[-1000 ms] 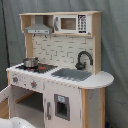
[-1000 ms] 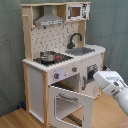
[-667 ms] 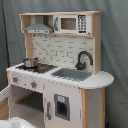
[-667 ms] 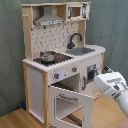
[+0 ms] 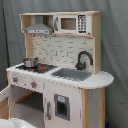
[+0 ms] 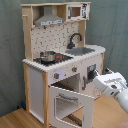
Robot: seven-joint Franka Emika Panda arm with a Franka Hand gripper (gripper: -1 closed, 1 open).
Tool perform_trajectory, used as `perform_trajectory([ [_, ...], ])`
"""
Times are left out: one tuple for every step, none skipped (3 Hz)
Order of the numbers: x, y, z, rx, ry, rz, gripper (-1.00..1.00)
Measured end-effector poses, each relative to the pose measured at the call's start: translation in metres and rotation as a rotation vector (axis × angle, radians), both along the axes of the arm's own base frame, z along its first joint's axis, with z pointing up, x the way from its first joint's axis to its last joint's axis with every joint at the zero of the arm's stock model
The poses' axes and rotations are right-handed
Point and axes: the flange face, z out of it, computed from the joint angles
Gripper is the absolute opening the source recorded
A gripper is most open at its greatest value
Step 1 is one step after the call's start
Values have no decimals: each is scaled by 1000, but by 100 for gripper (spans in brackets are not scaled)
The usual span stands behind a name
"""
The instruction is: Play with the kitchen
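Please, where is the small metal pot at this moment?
The pot stands on the stovetop under the range hood, left of the sink in the first exterior view.

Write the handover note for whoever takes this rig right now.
End effector: in the second exterior view it sits at the kitchen front, just right of the oven opening; grip state not visible.
Oven door: swung open.
Small pot: on the stovetop. Sink looks empty; faucet behind it.
Microwave: door closed.
Done: oven opened.
Left: open-ended play; pot, knobs and microwave look untouched.
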Motion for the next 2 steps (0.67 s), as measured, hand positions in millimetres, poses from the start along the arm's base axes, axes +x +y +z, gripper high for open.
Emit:
perform_trajectory([
  [10,-24,4,5,29,-31,100],
  [22,-48,10,19,84,-47,100],
])
